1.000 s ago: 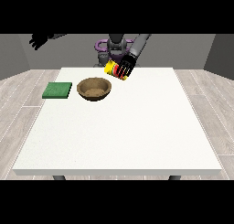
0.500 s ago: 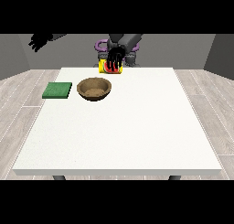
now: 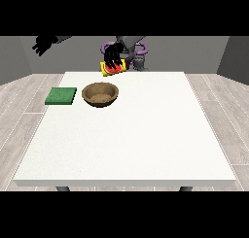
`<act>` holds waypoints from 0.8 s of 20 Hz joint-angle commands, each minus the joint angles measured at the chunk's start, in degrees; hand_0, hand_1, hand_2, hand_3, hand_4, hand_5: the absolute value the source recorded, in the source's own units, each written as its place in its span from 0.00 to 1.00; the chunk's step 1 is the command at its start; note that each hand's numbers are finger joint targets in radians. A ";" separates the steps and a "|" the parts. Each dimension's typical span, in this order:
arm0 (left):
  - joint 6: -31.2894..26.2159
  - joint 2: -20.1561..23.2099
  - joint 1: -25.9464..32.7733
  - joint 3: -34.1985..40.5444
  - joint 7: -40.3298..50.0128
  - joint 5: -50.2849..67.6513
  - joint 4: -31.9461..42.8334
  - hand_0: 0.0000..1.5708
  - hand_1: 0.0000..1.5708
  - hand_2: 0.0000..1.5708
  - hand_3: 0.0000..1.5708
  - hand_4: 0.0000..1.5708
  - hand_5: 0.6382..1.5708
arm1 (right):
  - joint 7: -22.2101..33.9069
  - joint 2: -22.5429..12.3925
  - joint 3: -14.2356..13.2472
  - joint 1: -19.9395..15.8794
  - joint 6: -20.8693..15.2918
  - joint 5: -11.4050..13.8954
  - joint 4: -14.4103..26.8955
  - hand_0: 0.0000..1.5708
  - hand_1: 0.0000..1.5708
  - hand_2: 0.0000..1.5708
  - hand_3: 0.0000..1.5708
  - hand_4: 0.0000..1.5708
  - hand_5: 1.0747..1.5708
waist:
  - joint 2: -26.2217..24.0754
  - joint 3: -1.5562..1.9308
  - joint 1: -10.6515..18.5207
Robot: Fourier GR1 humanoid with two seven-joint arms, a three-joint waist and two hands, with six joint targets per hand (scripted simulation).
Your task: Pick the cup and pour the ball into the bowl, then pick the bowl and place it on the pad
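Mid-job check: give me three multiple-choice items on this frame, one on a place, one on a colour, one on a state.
1. Where does the brown bowl sit relative to the pad?
A. on it
B. beside it, toward the view's right
C. at the table's near edge

2. What colour is the pad?
A. green
B. blue
C. white

3. What is the hand at the view's right doing?
A. resting flat on the table
B. holding the bowl
C. wrapped on the yellow and red cup

Answers: 1 B, bare white table separates bowl and pad. 2 A, it shows green. 3 C, black fingers cover the cup.
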 commanded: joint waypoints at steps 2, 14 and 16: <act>-11.51 -0.02 -0.51 -3.11 -0.66 -0.52 -6.93 0.12 0.12 0.79 1.00 0.71 1.00 | -3.20 1.92 1.15 1.18 -1.27 2.48 1.86 0.00 0.00 0.00 0.22 0.44 0.96 | -1.01 -0.03 0.47; 6.03 8.27 7.44 19.40 -11.73 19.15 -21.82 0.60 0.60 0.87 0.69 0.83 0.98 | 0.80 0.73 -1.94 -0.10 -9.40 2.41 0.45 0.00 0.00 0.00 0.07 0.47 0.96 | -2.04 -0.50 12.51; 8.77 7.52 8.33 25.80 -14.03 26.42 -25.59 0.40 0.40 0.60 0.43 0.82 0.97 | 0.31 0.83 -2.83 -0.81 -10.69 2.17 0.67 0.00 0.00 0.00 0.08 0.49 0.98 | -0.62 -0.70 14.31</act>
